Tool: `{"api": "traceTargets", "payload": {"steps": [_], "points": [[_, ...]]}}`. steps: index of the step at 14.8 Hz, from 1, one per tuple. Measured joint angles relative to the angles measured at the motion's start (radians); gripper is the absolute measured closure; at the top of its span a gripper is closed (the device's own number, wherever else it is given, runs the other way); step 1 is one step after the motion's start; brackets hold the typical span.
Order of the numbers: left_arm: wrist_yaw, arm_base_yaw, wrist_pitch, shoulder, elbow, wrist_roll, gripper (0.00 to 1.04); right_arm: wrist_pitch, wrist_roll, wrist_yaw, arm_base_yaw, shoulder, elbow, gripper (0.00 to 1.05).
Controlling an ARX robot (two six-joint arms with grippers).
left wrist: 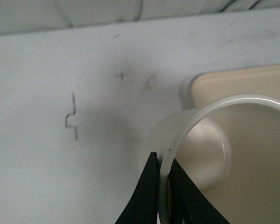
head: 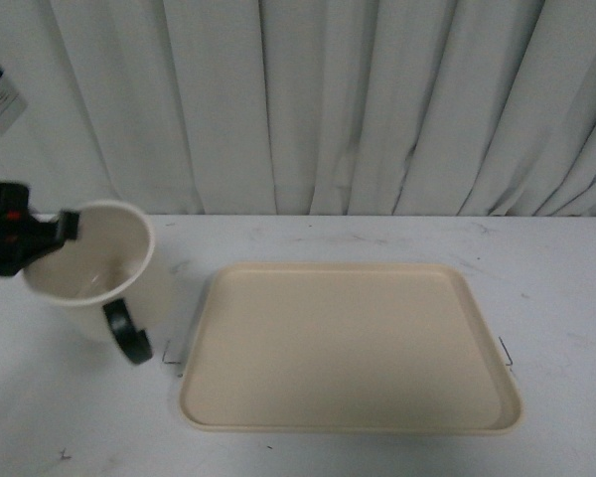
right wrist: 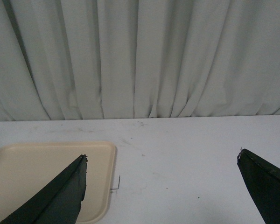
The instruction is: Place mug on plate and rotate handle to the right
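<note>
Left end effector (head: pixel 70 227) pinches the mug (head: pixel 89 268) by its rim, tilted just left of the plate (head: pixel 348 266); best level it, carry it over the plate's middle, set it flat, then swing the handle (head: pixel 127 333) rightward; right end effector (right wrist: pixel 161 155) is spread, idle.

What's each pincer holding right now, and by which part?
Left pincer grips the mug by its rim, jaws either side of the wall. Right pincer is open, holding nothing.
</note>
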Motion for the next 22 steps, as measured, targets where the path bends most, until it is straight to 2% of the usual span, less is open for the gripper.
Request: {"api": "traceTargets", "payload": {"steps": [4, 7, 11, 18, 20, 21, 22], "points": [[-0.105, -0.279, 0.05, 0.08, 0.13, -0.08, 1.02, 0.0, 0.0, 0.0, 0.0, 0.0, 0.0, 0.06], [-0.205, -0.468, 0.041, 0.309, 0.235, -0.194, 1.02, 0.0, 0.0, 0.0, 0.0, 0.0, 0.0, 0.06], [-0.213, -0.4, 0.01, 0.355, 0.216, -0.287, 1.02, 0.0, 0.0, 0.0, 0.0, 0.0, 0.0, 0.06], [-0.188, -0.489, -0.001, 0.367, 0.23, -0.353, 1.01, 0.0, 0.0, 0.0, 0.0, 0.0, 0.0, 0.06], [-0.197, -0.489, -0.009, 0.367, 0.232, -0.352, 0.94, 0.0, 0.0, 0.0, 0.0, 0.0, 0.0, 0.06], [-0.203, -0.489, -0.019, 0.367, 0.235, -0.352, 0.85, 0.0, 0.0, 0.0, 0.0, 0.0, 0.0, 0.06], [-0.207, -0.492, -0.022, 0.367, 0.25, -0.35, 0.69, 0.0, 0.0, 0.0, 0.0, 0.0, 0.0, 0.06]]}}
